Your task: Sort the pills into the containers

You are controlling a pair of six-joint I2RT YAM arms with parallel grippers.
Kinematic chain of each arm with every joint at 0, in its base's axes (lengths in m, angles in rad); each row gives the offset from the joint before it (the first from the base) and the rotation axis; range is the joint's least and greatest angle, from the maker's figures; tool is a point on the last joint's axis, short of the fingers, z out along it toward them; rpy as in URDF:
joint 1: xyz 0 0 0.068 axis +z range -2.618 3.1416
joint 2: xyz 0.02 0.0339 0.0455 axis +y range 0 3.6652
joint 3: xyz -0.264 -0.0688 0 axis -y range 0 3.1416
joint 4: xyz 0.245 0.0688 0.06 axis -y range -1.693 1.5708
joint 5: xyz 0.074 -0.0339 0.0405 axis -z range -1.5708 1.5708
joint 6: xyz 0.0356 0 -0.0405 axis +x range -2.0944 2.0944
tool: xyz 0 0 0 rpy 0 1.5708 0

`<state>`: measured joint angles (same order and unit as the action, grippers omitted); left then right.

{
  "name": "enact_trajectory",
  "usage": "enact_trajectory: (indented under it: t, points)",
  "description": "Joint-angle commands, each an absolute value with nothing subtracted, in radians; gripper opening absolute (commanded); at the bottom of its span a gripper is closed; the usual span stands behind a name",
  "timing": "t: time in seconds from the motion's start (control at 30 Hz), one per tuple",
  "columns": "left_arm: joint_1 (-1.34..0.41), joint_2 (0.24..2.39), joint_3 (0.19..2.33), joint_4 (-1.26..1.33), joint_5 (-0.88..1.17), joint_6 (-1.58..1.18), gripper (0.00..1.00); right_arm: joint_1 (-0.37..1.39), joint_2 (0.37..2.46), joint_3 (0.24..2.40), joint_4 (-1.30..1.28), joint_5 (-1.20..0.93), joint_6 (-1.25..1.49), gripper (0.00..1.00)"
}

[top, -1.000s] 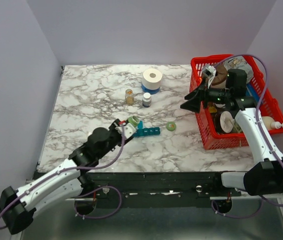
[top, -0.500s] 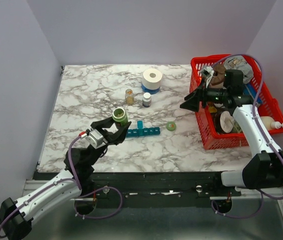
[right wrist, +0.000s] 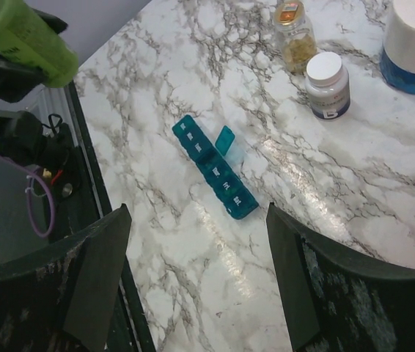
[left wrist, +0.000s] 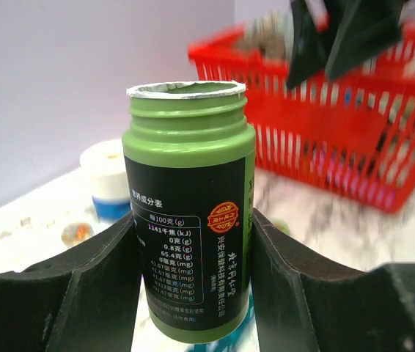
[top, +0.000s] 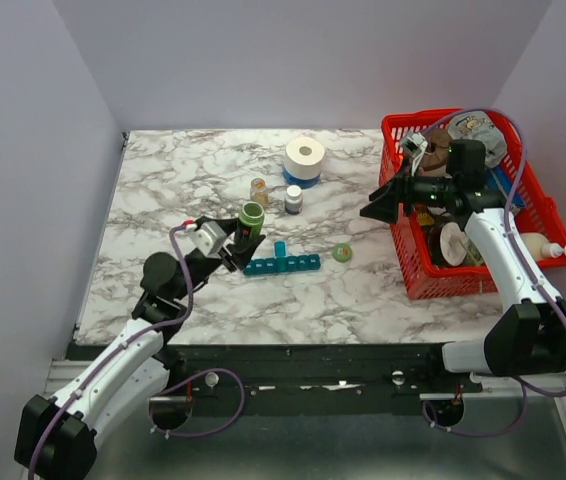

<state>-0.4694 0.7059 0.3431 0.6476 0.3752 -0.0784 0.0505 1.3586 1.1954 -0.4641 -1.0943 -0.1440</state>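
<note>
Teal pill organizer (top: 281, 264), green bottle (left wrist: 188, 242), red basket (top: 448, 283), grey-veined white marble table (top: 183, 190).

One green bottle (top: 252, 214), two small bottles (top: 259, 192) (top: 293, 199), one organizer (top: 283, 264), one basket (top: 443, 285).

Glossy marble-look tabletop (right wrist: 193, 242); translucent teal plastic pill organizer (right wrist: 215, 167); red plastic basket (top: 433, 281).

Bare table (top: 163, 180) lies open left of and before the pill organizer (top: 281, 264). Behind it stand an amber bottle (top: 259, 192), white bottle (top: 293, 198) and roll (top: 305, 158). To its right sit a green cap (top: 342, 252) and the red basket (top: 403, 255). A green bottle (top: 252, 215) hangs near its left end.
</note>
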Motion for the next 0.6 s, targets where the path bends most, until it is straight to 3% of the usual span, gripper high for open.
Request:
enact_trajectory:
  t: [0.0, 0.57]
  points:
    - [-0.439, 0.806, 0.468, 0.246, 0.532, 0.199, 0.00, 0.043, 1.374, 1.193, -0.462, -1.098, -0.166, 0.84]
    - [-0.503, 1.232, 0.640, -0.162, 0.387, 0.557, 0.00, 0.041, 1.367, 1.207, -0.491, -1.111, -0.190, 0.84]
